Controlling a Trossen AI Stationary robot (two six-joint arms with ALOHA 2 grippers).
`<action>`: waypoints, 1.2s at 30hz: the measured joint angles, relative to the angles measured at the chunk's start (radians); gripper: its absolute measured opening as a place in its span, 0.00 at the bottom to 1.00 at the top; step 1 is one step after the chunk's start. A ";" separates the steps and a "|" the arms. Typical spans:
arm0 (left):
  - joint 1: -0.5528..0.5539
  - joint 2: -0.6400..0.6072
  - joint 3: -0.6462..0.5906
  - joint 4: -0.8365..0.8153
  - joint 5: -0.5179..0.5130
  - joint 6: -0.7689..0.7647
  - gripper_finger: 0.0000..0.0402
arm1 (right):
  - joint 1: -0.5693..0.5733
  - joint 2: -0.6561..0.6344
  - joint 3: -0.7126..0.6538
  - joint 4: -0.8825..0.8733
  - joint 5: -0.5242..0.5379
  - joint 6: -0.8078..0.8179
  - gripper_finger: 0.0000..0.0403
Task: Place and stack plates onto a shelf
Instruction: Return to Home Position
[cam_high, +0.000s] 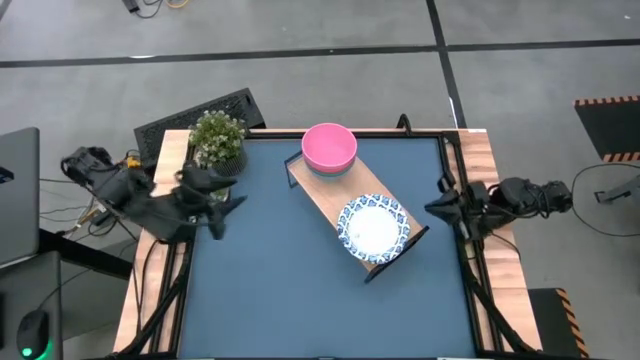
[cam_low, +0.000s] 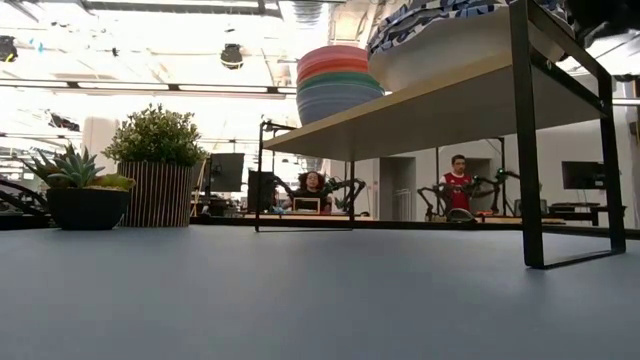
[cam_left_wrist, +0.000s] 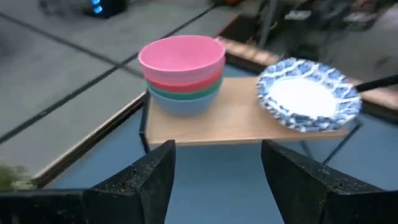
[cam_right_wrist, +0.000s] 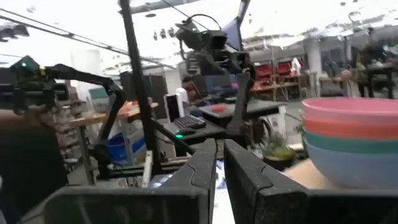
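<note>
The left gripper (cam_high: 213, 190) is being held over the table's (cam_high: 300, 290) left edge, just beside a potted plant (cam_high: 217, 140) at the far left corner. In its wrist view the fingers (cam_left_wrist: 149, 180) are being kept wide apart, with nothing between them. The shelf (cam_high: 330, 195) is being shown lying slantwise across the far middle of the table. Its far left end is being occupied by a stack of bowls (cam_high: 329, 147), pink uppermost. Its near right end is being taken up by the plates (cam_high: 374, 225), which are being carried in one pile on the board; how many are piled there cannot be told. In the low view the plates (cam_low: 430, 20) are being seen side-on above the shelf board (cam_low: 450, 100). The right gripper (cam_high: 445, 207) is being held at the table's right edge, near the plates but apart from them. Its fingers (cam_right_wrist: 202, 171) are being kept almost together around a narrow gap, gripping nothing.
</note>
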 joint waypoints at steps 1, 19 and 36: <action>-0.032 -0.066 -0.073 0.048 -0.016 0.000 0.55 | 0.000 -0.006 0.000 -0.006 0.004 0.011 0.14; -0.130 -0.943 -0.963 0.737 0.245 0.267 0.55 | -0.082 -0.036 -0.120 0.075 -0.068 0.077 0.14; -0.128 -1.046 -1.046 0.693 0.245 0.314 0.55 | -0.181 -0.036 -0.279 0.261 -0.122 0.053 0.14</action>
